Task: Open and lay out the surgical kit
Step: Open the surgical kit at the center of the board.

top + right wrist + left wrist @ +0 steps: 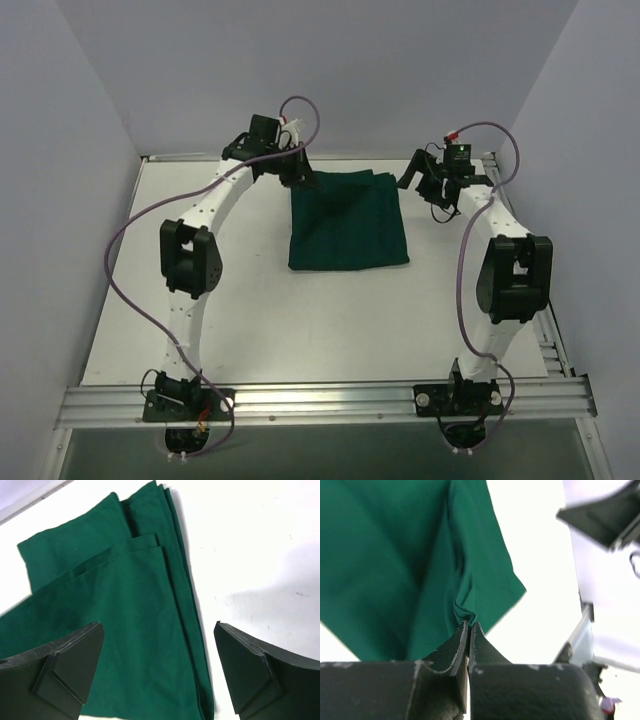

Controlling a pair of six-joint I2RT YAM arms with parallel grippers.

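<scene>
The surgical kit shows as a folded dark green cloth (347, 222) partly lifted at the table's far middle. My left gripper (300, 178) is at the cloth's far left corner, shut on a pinched fold of the green cloth (465, 611). My right gripper (432, 185) hovers just right of the cloth's far right corner, open and empty; in the right wrist view its fingers (70, 667) straddle the cloth's layered edge (172, 630). The steel tray and the instruments are hidden.
The white table (250, 320) has side walls left and right and a metal rail (320, 400) along its near edge. A raised lip runs along the far edge behind the cloth.
</scene>
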